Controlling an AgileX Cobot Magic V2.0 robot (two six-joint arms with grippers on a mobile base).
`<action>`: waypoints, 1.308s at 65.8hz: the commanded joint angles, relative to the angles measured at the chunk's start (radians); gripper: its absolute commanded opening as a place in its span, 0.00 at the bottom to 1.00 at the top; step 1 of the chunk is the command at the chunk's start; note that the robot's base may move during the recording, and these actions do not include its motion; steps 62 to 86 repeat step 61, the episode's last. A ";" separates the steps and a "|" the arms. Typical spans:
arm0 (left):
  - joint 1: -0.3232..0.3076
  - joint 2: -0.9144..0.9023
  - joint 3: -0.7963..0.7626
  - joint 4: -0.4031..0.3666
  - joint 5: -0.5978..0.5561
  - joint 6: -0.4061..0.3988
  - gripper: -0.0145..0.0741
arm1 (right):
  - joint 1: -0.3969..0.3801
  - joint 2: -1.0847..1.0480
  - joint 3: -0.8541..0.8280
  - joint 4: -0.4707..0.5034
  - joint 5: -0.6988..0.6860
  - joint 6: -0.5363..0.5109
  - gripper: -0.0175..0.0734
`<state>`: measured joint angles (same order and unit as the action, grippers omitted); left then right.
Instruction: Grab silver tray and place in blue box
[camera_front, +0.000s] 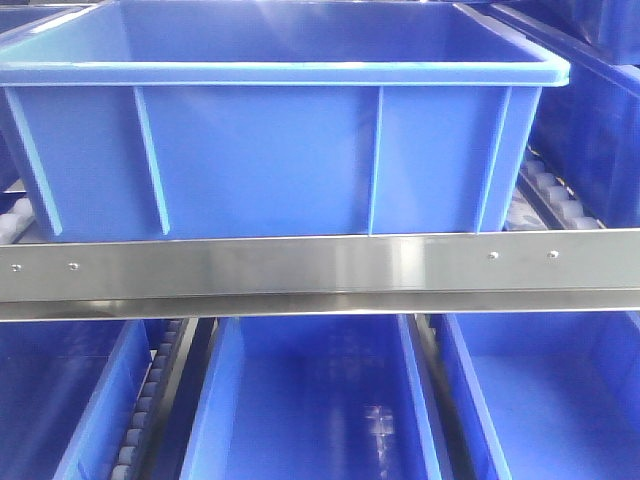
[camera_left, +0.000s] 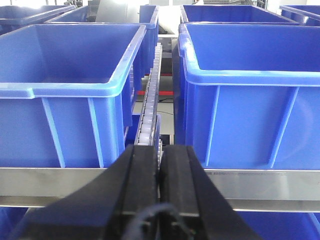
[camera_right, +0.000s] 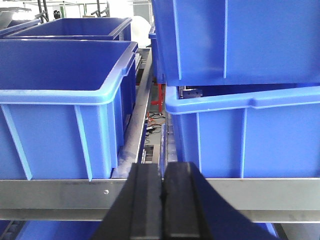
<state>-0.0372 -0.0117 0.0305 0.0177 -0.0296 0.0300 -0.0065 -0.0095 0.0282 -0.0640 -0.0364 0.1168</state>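
Front view: a blue box (camera_front: 270, 140) sits on a shelf behind a steel rail (camera_front: 320, 275) that crosses the frame. More boxes (camera_front: 310, 400) stand open on the level below, and rollers (camera_front: 545, 185) show to the right of the upper box. No tray and no arm appear here.

Left wrist view: the left gripper (camera_left: 160, 175) points level at the shelf, low in the frame, aimed at the gap between two boxes. Its black fingers (camera_left: 142, 180) are pressed together with nothing between them. A box (camera_left: 65, 95) stands left of the gap, another (camera_left: 255, 100) right, and a roller track (camera_left: 150, 100) runs away between them.

Right wrist view: the right gripper (camera_right: 161, 195) is also level, facing the rail. Its fingers (camera_right: 147, 200) are closed flat against each other, empty. A box (camera_right: 60, 115) is on the left; on the right one box (camera_right: 250, 135) carries another (camera_right: 240, 40) stacked on it.

The tray is in none of the views.
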 joint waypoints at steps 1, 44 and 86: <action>0.002 -0.014 0.018 0.001 -0.077 -0.012 0.16 | -0.005 -0.021 -0.018 -0.002 -0.092 -0.010 0.25; 0.002 -0.014 0.018 -0.001 -0.077 -0.012 0.16 | -0.005 -0.021 -0.018 -0.002 -0.092 -0.010 0.25; 0.002 -0.014 0.018 -0.001 -0.077 -0.012 0.16 | -0.005 -0.021 -0.018 -0.002 -0.092 -0.010 0.25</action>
